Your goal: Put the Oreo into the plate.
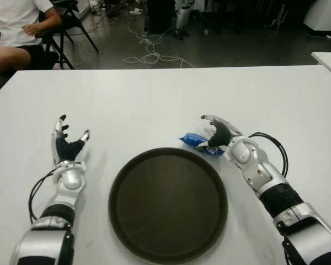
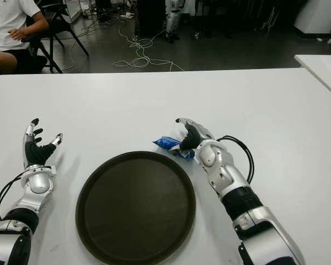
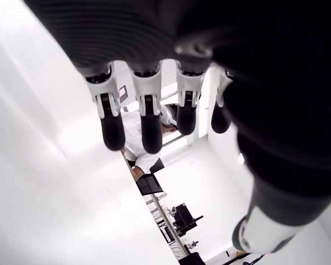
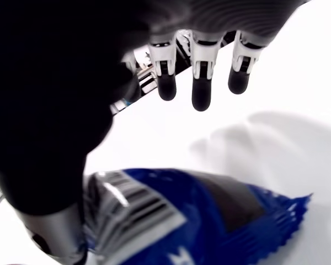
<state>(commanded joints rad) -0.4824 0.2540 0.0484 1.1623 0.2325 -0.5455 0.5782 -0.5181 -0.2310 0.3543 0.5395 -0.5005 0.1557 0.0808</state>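
The blue Oreo packet [image 1: 197, 142] lay on the white bench [image 1: 154, 105] just beyond the round dark plate [image 1: 168, 204], under the right hand [image 1: 219, 134], its fingers [image 4: 202, 91] spread. The left hand [image 1: 66, 144] hovered left of the plate, fingers spread, empty.

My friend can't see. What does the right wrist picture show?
A blue Oreo packet lies on the white table just under the robot's right hand. The fingers hang open above it, not gripping it yet.
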